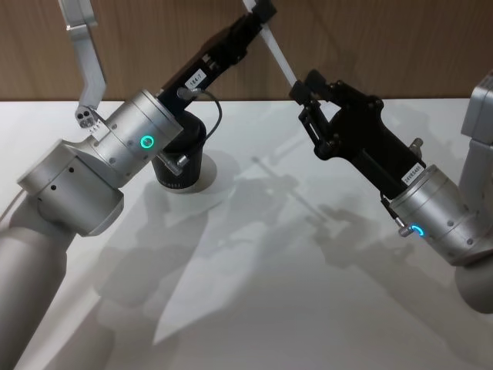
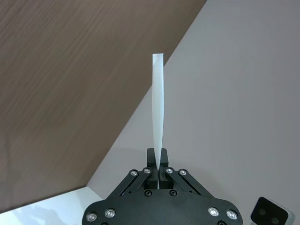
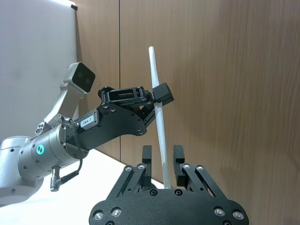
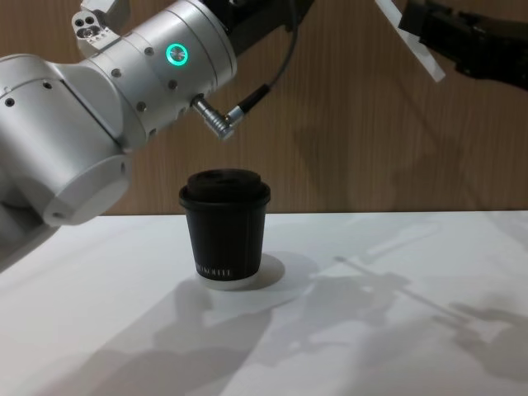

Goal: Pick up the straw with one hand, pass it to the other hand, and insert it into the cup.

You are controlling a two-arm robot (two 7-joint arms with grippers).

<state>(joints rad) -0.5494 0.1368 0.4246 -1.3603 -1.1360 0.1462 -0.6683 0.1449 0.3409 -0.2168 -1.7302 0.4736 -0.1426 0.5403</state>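
Observation:
My left gripper (image 1: 260, 14), on the silver wrist with a green ring, is raised high above the table and shut on the white straw (image 1: 279, 55) near its upper end. In the left wrist view the straw (image 2: 158, 108) sticks straight out from the shut left gripper (image 2: 158, 158). My right gripper (image 1: 303, 94) is at the straw's lower end. Its fingers (image 3: 147, 159) stand apart on either side of the straw (image 3: 159, 122), with a gap on both sides. The black cup (image 4: 224, 227), lid on, stands on the table below my left arm, partly hidden in the head view.
The white table (image 1: 308, 293) spreads out in front of and to the right of the cup (image 1: 179, 171). A wood-panelled wall (image 4: 346, 148) rises behind it. A dark cable with a metal plug (image 4: 216, 122) hangs from my left wrist above the cup.

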